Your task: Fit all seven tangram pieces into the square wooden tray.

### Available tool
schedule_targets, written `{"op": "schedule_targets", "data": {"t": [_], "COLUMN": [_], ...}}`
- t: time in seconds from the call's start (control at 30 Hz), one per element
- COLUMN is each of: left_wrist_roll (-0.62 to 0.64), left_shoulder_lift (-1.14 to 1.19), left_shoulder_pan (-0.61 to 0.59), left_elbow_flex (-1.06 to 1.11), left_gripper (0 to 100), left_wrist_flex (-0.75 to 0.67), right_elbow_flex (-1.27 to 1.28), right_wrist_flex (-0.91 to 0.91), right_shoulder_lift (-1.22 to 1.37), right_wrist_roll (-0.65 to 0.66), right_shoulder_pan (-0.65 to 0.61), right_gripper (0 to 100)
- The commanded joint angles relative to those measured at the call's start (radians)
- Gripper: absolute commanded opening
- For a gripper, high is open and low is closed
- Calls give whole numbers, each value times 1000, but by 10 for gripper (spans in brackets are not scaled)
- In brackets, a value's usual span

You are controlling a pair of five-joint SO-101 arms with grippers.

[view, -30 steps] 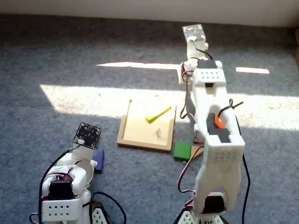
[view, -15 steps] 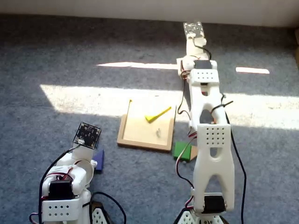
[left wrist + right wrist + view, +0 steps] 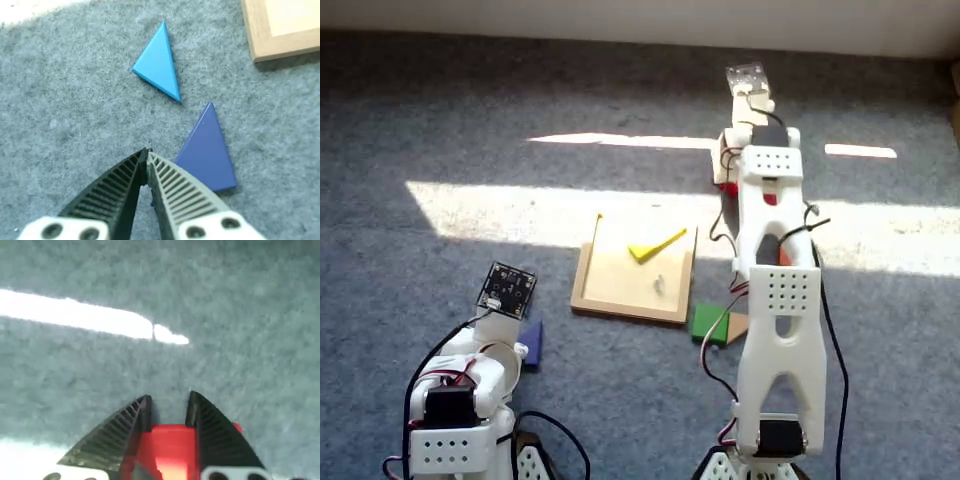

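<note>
Since half a second ago, the right arm's wrist has drawn back slightly at the tray's 1 o'clock. The right gripper (image 3: 169, 396) is clamped on a flat red tangram piece (image 3: 167, 445). The left gripper (image 3: 146, 157), pressed together and empty, hovers beside a dark blue triangle (image 3: 207, 150) and near a light blue triangle (image 3: 157, 62). Only a thin yellow piece (image 3: 655, 245) lies in the square wooden tray (image 3: 582, 290). A green square (image 3: 709, 322) and a tan triangle (image 3: 737, 325) wait at its 4 o'clock corner. By my judgement, six pieces remain.

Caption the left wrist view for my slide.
Shut left pincer beside dark blue triangle; light blue triangle and wooden tray corner farther off.
</note>
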Motion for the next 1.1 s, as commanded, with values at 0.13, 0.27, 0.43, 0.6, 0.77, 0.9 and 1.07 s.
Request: {"op": "schedule_targets", "data": {"t": [0.13, 0.27, 0.43, 0.6, 0.77, 0.9, 1.07], "left_wrist_roll": [-9, -9, -9, -9, -9, -9, -9], "left_shoulder_lift": [-28, -28, -28, -28, -28, -28, -28], "left_shoulder_pan": [-10, -10, -10, -10, -10, -10, -10], "left_elbow_flex": [21, 21, 21, 21, 21, 21, 21], "left_gripper": [7, 7, 7, 7, 7, 7, 7], "left_wrist_flex": [5, 5, 5, 5, 5, 5, 5], "right_elbow_flex": [-1, 1, 18, 203, 519, 691, 687], "right_wrist_flex": [341, 470, 473, 473, 469, 464, 262], "right_shoulder_lift": [-119, -145, -183, -306, -532, -647, -693], "right_wrist_roll": [6, 6, 5, 6, 75, 124, 120], "right_shoulder_pan": [25, 25, 38, 42, 27, 35, 96], "right_gripper": [119, 119, 119, 119, 119, 119, 119]}}
